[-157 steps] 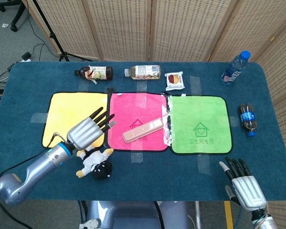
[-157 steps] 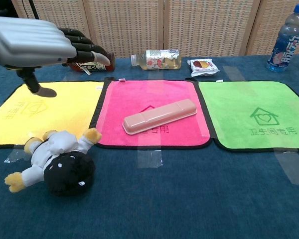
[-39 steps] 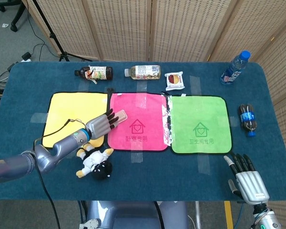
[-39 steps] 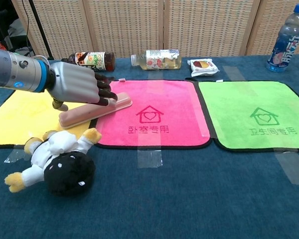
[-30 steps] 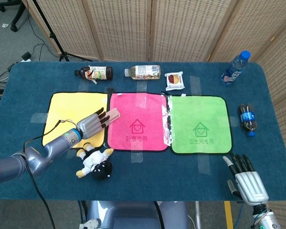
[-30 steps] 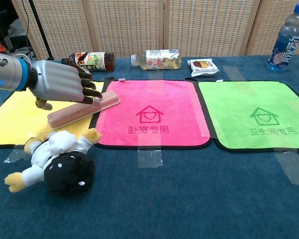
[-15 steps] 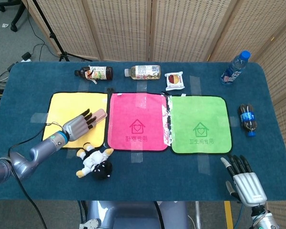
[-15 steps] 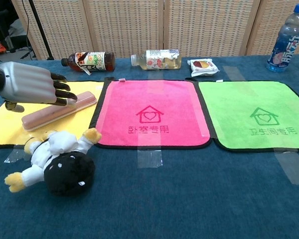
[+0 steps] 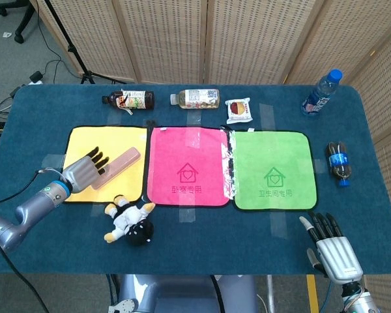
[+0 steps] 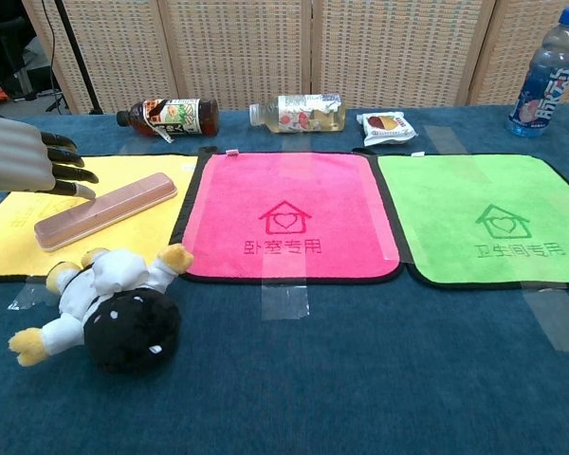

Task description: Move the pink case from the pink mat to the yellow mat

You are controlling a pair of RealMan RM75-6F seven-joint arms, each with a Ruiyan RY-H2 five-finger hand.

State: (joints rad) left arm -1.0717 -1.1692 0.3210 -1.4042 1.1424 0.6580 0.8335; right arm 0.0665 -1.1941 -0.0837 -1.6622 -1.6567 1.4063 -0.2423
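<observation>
While the pink case (image 10: 105, 209) lay flat and slantwise on the yellow mat (image 9: 81, 147), we saw our left hand (image 9: 85, 171) just beside its lower end, fingers spread and holding nothing. We could not tell for sure whether the fingertips (image 10: 71, 171) touched the case. The pink mat (image 10: 289, 216) carried nothing on it, so we judged the task nearly finished. Our right hand (image 9: 332, 251) rested well apart at the near right edge of the table (image 9: 202, 251), fingers spread and unoccupied. We judged the case to be light, stiff and smooth, perhaps a little slippery. We thought a hold across its narrow width, near the middle, would suit it best.
</observation>
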